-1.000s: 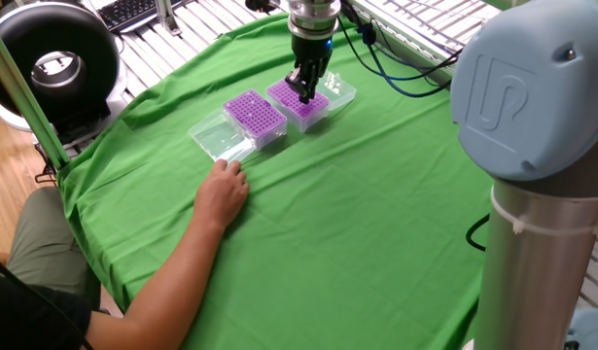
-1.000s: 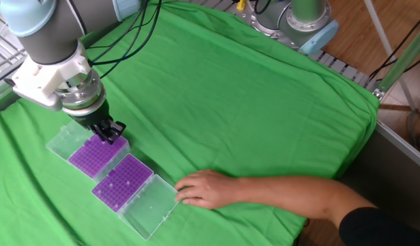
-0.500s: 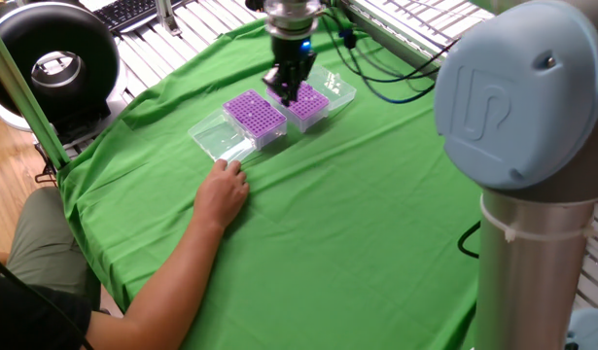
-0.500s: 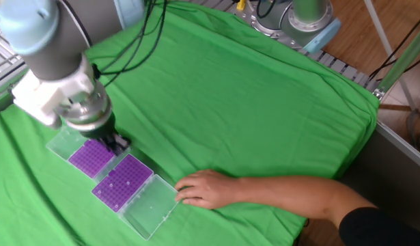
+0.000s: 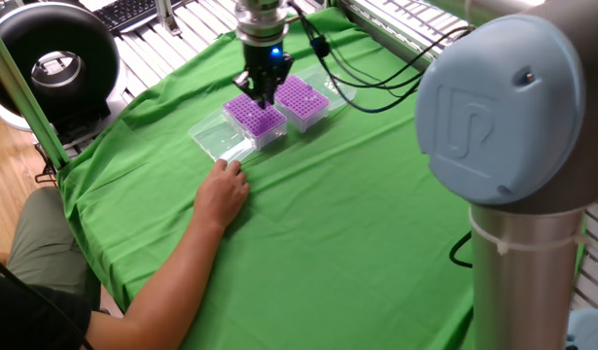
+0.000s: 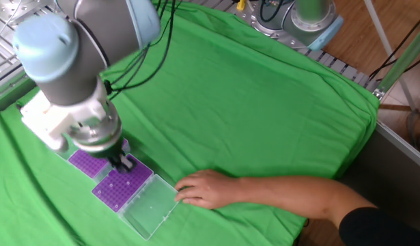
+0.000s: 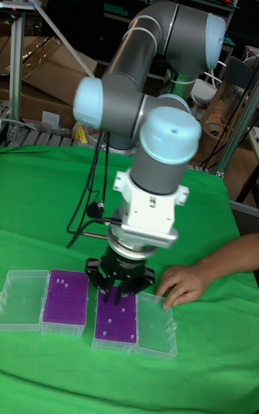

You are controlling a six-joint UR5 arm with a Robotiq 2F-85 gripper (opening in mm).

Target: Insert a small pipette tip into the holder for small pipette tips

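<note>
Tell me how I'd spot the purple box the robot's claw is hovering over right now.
Find the green cloth covering the table, then the two purple boxes side by side on it. The one you want sits under the claw and nearer the person's hand, which rests by its open clear lid; the other purple box is farther from the hand.

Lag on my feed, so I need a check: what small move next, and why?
Probably a slow, straight descent. The gripper hangs just above the purple rack nearest the hand, not yet down on it. No tip can be made out between the jaws, so confirm it lines up with a hole first.
</note>
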